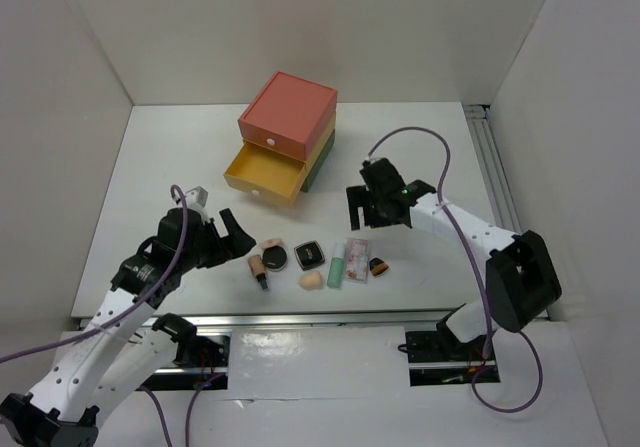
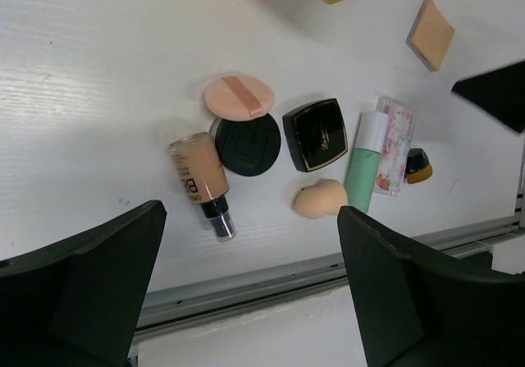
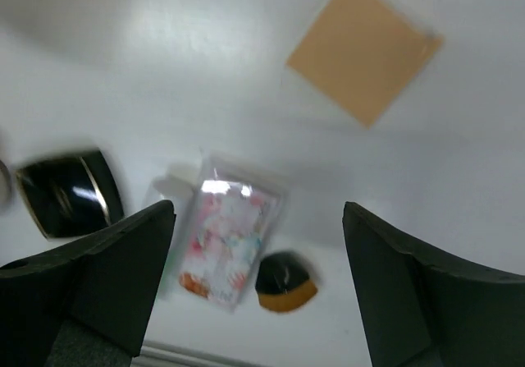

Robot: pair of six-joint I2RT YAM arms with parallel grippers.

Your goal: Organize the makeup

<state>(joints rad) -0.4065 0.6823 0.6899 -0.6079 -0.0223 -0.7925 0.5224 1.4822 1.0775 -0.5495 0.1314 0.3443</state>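
Top view: most of the makeup (image 1: 318,262) sits loose on the table by the front edge, and the yellow drawer (image 1: 262,172) is open and looks empty. Left wrist: left gripper (image 2: 250,219) is wide, holding nothing, above the foundation bottle (image 2: 199,174). Right wrist: right gripper (image 3: 258,211) is wide too, over the pink sachet (image 3: 230,236). I'd say nothing's sorted yet.

White table (image 1: 180,167) enclosed by plain white walls (image 1: 300,27) on three sides.

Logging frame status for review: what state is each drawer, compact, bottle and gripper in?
yellow drawer: pulled open
red drawer: shut
square compact: shut
round compact: shut
foundation bottle: capped, lying on its side
left gripper: open, empty
right gripper: open, empty
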